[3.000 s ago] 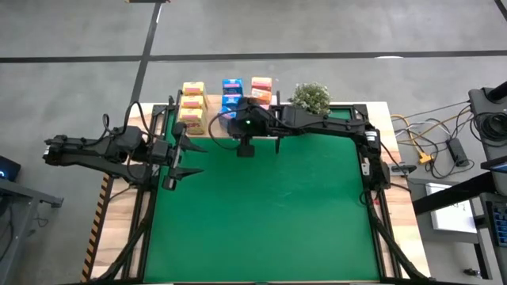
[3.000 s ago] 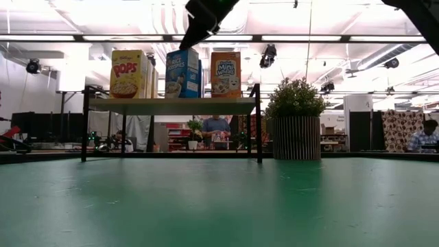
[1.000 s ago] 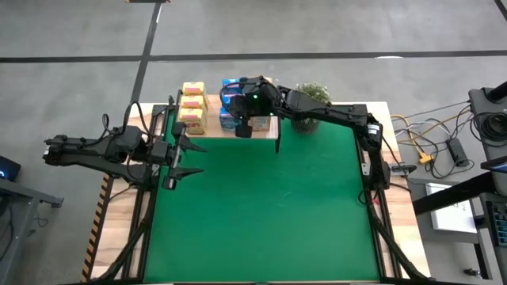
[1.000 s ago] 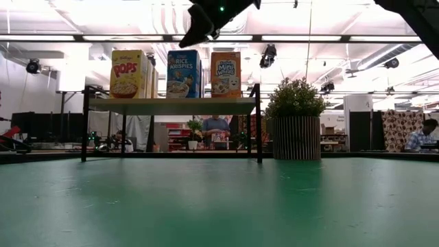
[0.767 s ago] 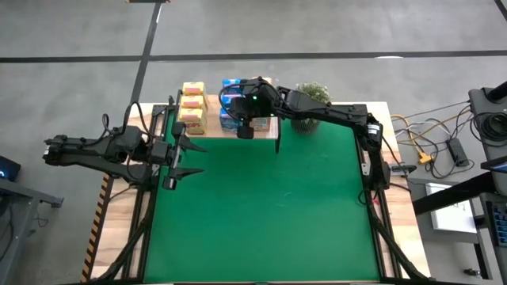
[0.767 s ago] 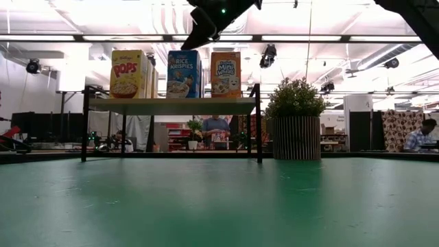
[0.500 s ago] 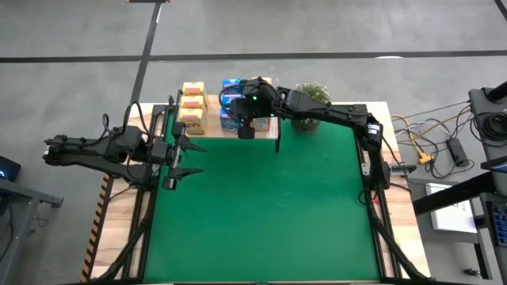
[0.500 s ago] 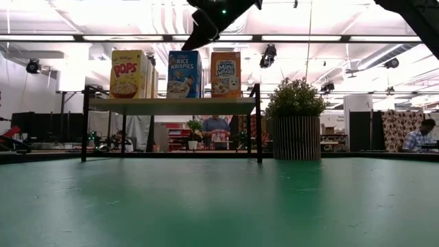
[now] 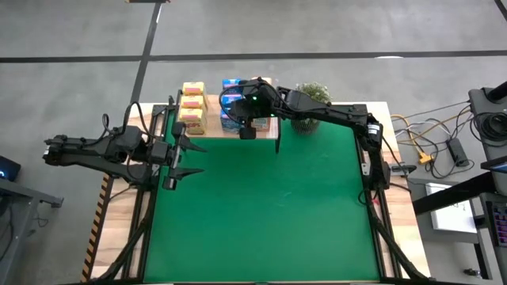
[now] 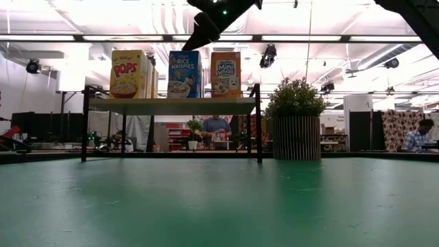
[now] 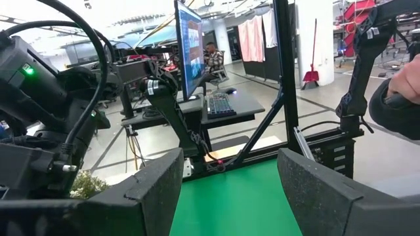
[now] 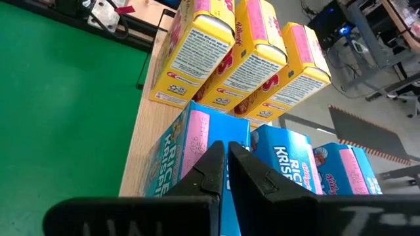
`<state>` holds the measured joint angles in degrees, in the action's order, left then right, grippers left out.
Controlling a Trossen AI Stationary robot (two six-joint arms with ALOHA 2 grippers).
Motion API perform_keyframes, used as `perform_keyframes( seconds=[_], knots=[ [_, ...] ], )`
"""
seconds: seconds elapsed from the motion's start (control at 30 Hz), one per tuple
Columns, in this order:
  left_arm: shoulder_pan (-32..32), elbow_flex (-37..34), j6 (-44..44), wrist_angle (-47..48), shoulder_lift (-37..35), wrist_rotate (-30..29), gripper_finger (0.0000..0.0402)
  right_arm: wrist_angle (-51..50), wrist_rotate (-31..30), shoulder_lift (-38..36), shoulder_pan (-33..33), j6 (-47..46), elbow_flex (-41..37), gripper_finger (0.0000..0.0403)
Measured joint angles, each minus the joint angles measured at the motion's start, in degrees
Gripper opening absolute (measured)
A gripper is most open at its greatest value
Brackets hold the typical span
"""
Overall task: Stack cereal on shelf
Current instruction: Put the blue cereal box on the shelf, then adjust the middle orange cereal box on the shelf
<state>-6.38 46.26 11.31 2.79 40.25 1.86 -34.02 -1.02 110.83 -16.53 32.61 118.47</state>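
The low light-wood shelf on thin black metal legs [image 10: 171,105] stands at the tabletop's 12 o'clock edge, with the small green potted plant [image 10: 296,128] just beside it toward 1 o'clock. On the shelf the small printed cardboard cereal boxes stand upright in rows by colour, so each front faces the green tabletop: yellow boxes [image 9: 192,107] toward 11 o'clock, blue boxes [image 12: 197,157] in the middle, orange-red boxes [image 10: 226,75] next to the plant. The right gripper [image 12: 228,164] hangs over the front blue box with its fingers pressed together and holding nothing (probably nudging or straightening that box, since closed fingers suit pushing rather than grasping). The left gripper [image 9: 176,152] waits near the tabletop's 9 o'clock edge, fingers spread wide and empty, well apart from the shelf.
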Motion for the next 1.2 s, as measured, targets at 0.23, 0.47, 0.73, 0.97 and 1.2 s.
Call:
perform_keyframes(
  seconds=[0.23, 0.47, 0.73, 0.97, 1.2],
  knots=[
    [0.0, 0.0, 0.0, 0.0, 0.0, 0.0, 0.0231, 0.0, 0.0, 0.0, 0.0, 0.0, 0.0, 0.0012],
    [0.0, 0.0, 0.0, 0.0, 0.0, 0.0, 0.0231, -0.4, 0.0, -0.4, 0.1, -0.3, 0.6, 0.0012],
    [0.0, 0.0, 0.0, -0.1, 0.0, 0.0, 0.0231, -0.1, 0.2, -1.3, 0.9, -1.1, 3.1, 0.0012],
    [0.0, 0.0, 0.6, 3.8, -2.5, 0.0, 0.0231, -3.8, 15.9, -4.5, 1.5, -6.9, 2.7, 0.0009],
    [0.0, -4.3, 1.4, 6.4, -9.6, 0.0, 0.0231, 0.0, 20.5, -9.6, 4.6, -7.6, -8.0, 0.0008]
  ],
)
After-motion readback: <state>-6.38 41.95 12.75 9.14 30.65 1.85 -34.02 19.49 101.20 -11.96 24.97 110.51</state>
